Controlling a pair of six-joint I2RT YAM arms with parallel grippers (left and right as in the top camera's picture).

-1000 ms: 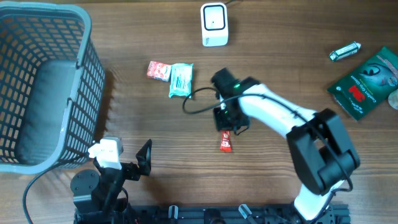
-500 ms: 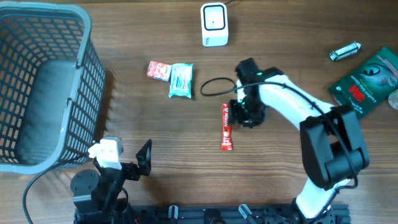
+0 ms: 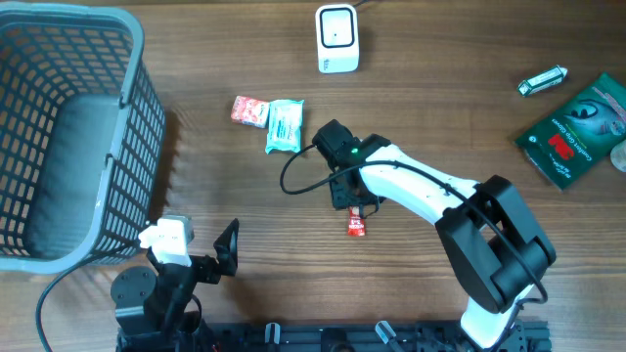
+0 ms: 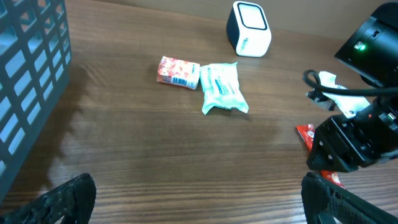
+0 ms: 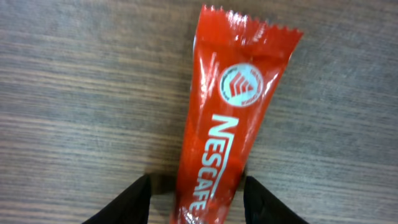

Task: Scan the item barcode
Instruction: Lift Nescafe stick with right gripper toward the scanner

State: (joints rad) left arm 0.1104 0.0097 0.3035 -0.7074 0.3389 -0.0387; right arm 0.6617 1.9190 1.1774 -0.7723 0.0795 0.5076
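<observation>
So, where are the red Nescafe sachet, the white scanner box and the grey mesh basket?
Red Nescafe sachet (image 5: 229, 124): right wrist view, wrapper's middle.
White scanner box (image 3: 336, 37): overhead view, top face.
Grey mesh basket (image 3: 132, 147): overhead view, side wall.

Soft, even light from above, medium bright. Basket (image 3: 147, 147) throws a faint grid shadow on the table (image 3: 245, 215) just right of it. Overhead view sharp. Left wrist view: basket bars blurry. Right wrist close-up crisp, mild sheen on sachet (image 5: 233, 124).
</observation>
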